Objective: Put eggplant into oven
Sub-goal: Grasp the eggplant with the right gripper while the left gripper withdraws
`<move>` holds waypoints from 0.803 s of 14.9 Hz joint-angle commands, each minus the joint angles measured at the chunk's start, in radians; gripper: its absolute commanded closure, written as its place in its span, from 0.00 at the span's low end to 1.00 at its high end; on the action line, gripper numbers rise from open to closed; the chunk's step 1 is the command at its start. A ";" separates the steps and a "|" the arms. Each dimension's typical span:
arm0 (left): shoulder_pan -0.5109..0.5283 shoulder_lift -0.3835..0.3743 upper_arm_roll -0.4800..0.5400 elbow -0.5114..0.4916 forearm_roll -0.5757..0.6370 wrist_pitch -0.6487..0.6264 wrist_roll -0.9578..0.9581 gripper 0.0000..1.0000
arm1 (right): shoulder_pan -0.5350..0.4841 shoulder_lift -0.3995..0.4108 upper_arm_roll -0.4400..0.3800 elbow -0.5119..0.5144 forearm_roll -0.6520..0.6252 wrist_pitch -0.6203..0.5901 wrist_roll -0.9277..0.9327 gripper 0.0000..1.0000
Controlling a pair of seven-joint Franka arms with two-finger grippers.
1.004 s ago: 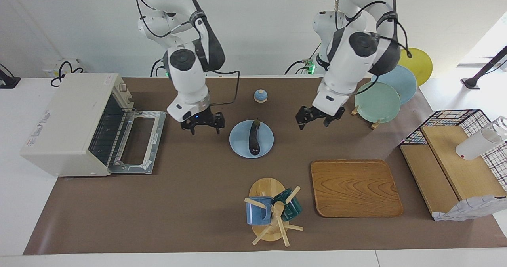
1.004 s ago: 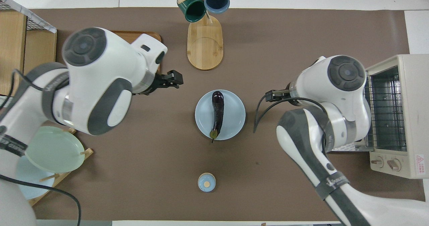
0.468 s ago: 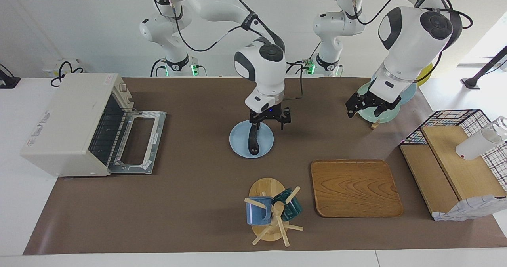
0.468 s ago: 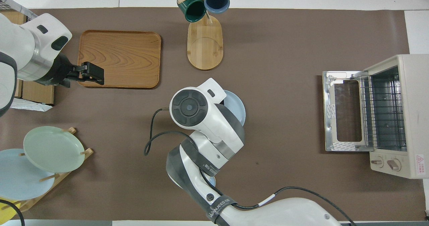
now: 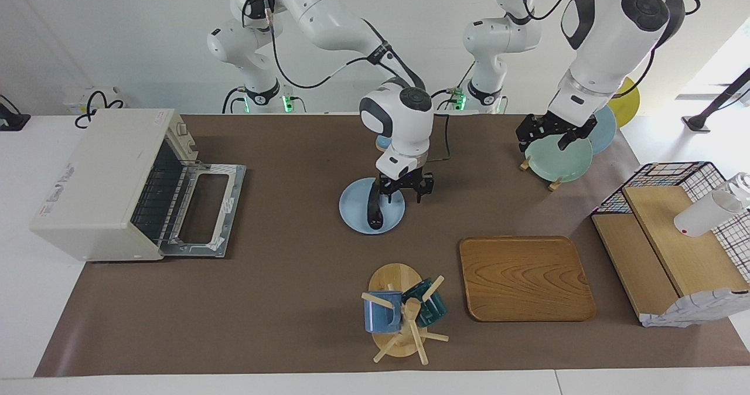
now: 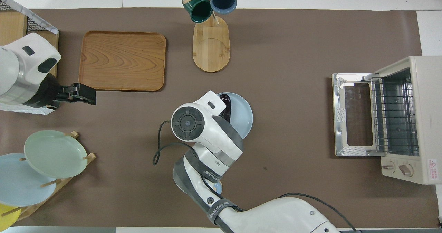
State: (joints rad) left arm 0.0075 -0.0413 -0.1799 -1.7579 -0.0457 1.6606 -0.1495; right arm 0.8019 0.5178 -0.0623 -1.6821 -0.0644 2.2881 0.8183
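Directly below the right gripper (image 5: 406, 189), its fingers spread and not grasping, the eggplant (image 5: 372, 212) lies on a pale blue plate (image 5: 351, 213), its stem end hidden by the arm. Toward the right arm's end, the oven (image 5: 111, 184) stands open. Over the green plate (image 5: 562, 160), the left gripper (image 5: 548, 132) waits, fingers wide open.

Eggplant (image 5: 372, 210) on plate (image 5: 354, 210); oven (image 5: 111, 184) at right arm's end of table.

You have a light blue plate (image 5: 357, 219) right beneath the right gripper (image 5: 406, 189). A wooden tray (image 5: 525, 278) and mug tree (image 5: 401, 319) sit well apart from it.
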 commanded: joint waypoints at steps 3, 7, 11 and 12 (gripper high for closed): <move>-0.040 0.008 0.057 0.061 0.017 -0.022 0.015 0.00 | -0.004 -0.045 0.002 -0.076 -0.014 0.048 -0.021 0.45; -0.054 0.011 0.063 0.070 0.021 -0.033 0.015 0.00 | -0.004 -0.047 0.002 -0.096 -0.012 0.079 -0.022 0.76; -0.060 0.035 0.071 0.109 0.021 -0.031 0.015 0.00 | -0.003 -0.050 0.002 -0.110 -0.012 0.091 -0.025 1.00; -0.063 0.035 0.072 0.109 0.021 -0.031 0.015 0.00 | -0.003 -0.050 0.002 -0.107 -0.012 0.088 -0.027 1.00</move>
State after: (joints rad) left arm -0.0323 -0.0320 -0.1292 -1.6922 -0.0455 1.6526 -0.1422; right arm 0.8020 0.4872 -0.0632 -1.7529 -0.0717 2.3595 0.8131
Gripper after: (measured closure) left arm 0.000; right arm 0.965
